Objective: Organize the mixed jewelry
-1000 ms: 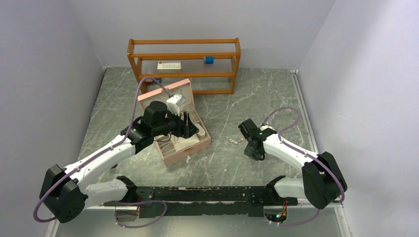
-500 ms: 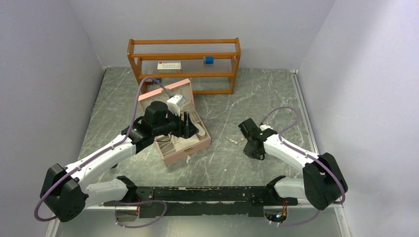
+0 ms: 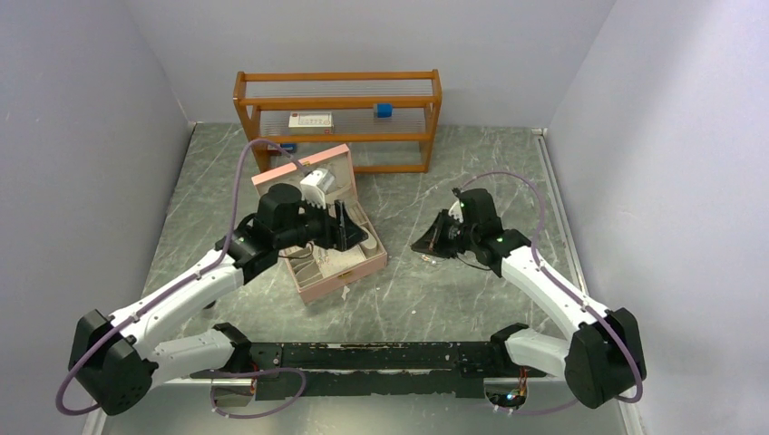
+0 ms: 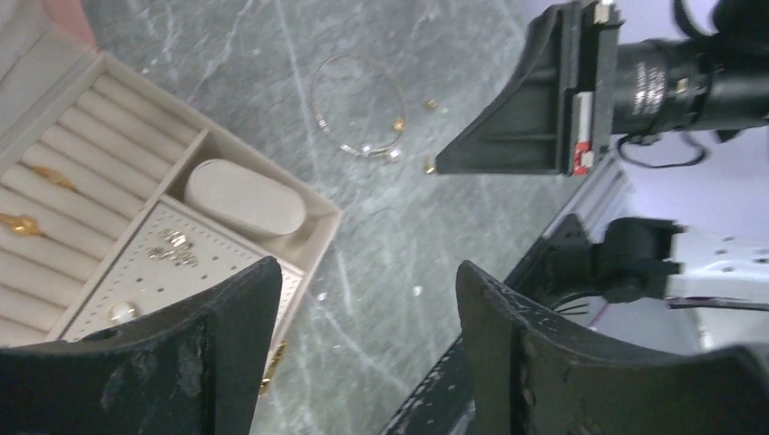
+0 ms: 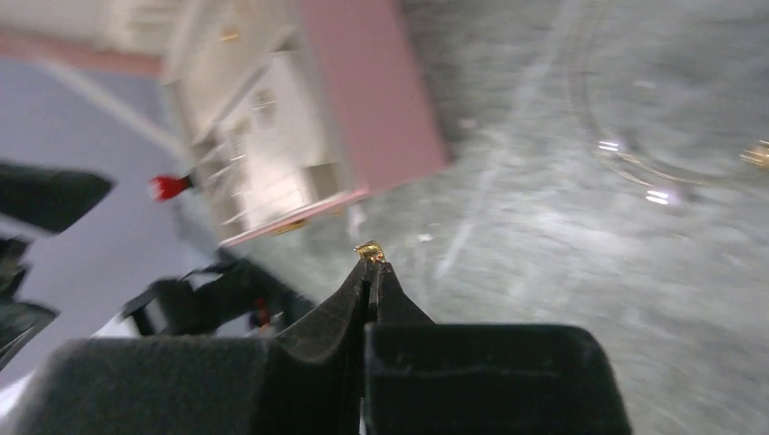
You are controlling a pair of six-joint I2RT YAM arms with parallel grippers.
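Note:
The pink jewelry box (image 3: 337,268) stands open left of centre, with ring rolls and an earring pad inside (image 4: 163,254). My left gripper (image 3: 355,234) is open and empty, hovering over the box's right side. My right gripper (image 3: 424,243) is shut on a small gold earring (image 5: 369,249), held at the fingertips above the table, right of the box. A thin gold bangle (image 4: 358,113) and small gold studs (image 4: 428,165) lie on the table below the right gripper. The box also shows blurred in the right wrist view (image 5: 363,100).
A wooden two-shelf rack (image 3: 337,118) stands at the back with a white card and a blue block on it. Grey walls close both sides. The black rail of the arm bases (image 3: 381,355) runs along the near edge.
My right arm has lifted and swung up and left, turning its gripper toward the box with the earring pinched. My left gripper has shifted slightly up over the box.

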